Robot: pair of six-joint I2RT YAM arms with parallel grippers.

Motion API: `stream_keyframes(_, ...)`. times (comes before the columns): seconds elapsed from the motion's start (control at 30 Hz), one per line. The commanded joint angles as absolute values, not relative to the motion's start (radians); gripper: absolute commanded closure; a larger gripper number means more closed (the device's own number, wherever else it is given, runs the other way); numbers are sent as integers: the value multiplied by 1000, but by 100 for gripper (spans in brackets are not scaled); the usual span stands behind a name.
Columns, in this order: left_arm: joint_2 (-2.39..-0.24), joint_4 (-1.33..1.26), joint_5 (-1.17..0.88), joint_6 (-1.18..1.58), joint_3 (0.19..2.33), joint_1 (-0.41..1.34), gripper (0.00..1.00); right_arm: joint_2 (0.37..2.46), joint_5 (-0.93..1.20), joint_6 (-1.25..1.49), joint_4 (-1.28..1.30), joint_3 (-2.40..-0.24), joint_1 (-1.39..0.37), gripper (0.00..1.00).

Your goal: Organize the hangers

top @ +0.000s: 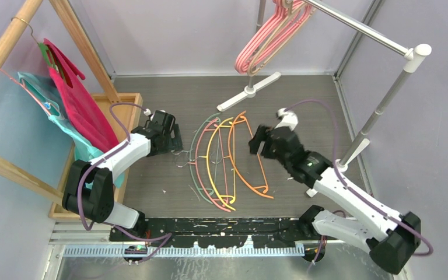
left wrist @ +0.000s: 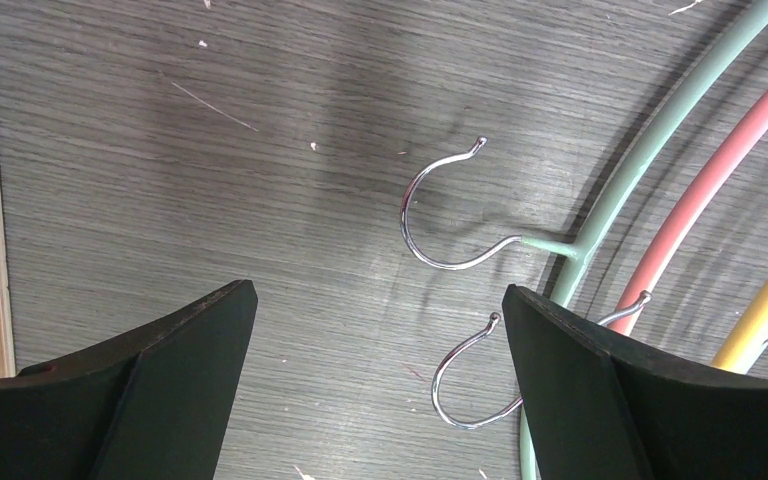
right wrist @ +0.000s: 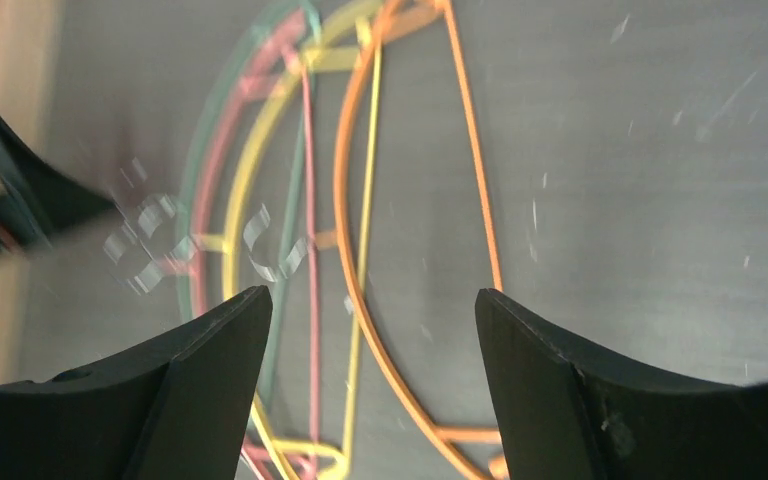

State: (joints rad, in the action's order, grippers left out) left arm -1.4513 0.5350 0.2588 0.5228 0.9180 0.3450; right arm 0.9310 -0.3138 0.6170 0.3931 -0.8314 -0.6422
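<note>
Four thin hangers lie side by side on the grey table: pale green (top: 190,153), pink (top: 197,154), yellow (top: 209,157) and orange (top: 233,157). Several pink and beige hangers (top: 268,35) hang on the metal rail. My left gripper (top: 175,141) is open and empty, low over the wire hooks at the hangers' left side. In the left wrist view it (left wrist: 380,290) brackets the pink hanger's hook (left wrist: 455,390); the green hanger's hook (left wrist: 430,215) lies just beyond. My right gripper (top: 255,143) is open and empty beside the orange hanger (right wrist: 345,200), above the table (right wrist: 372,292).
A wooden rack (top: 0,52) at the left carries magenta (top: 81,105) and teal (top: 46,99) garments over a wooden base (top: 125,105). A metal rail (top: 361,26) crosses the back right; its white foot (top: 248,90) rests just behind the hangers.
</note>
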Motion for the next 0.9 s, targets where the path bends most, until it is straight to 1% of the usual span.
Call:
stream_keyframes(0.0, -1452, 519, 282, 509, 954, 342, 2, 1014, -382, 559, 471, -792, -837, 20)
stream_keyframes(0.1, -1459, 520, 283, 511, 954, 342, 2, 1149, -379, 517, 473, -795, -966, 20)
stream_keyframes(0.2, -1460, 520, 287, 510, 952, 342, 2, 1271, -358, 498, 443, -801, -1027, 20)
stream_keyframes(0.47, -1439, 510, 268, 511, 938, 342, 2, 1406, -397, 507, 347, -800, -1013, 21)
stream_keyframes(0.57, -1443, 502, 262, 512, 936, 342, 2, 1443, -398, 488, 325, -814, -999, 28)
stream_keyframes(0.7, -1454, 498, 256, 511, 933, 342, 2, 1472, -413, 474, 315, -813, -980, 35)
stream_keyframes(0.87, -1460, 486, 247, 513, 927, 342, 2, 1479, -368, 470, 269, -770, -935, 36)
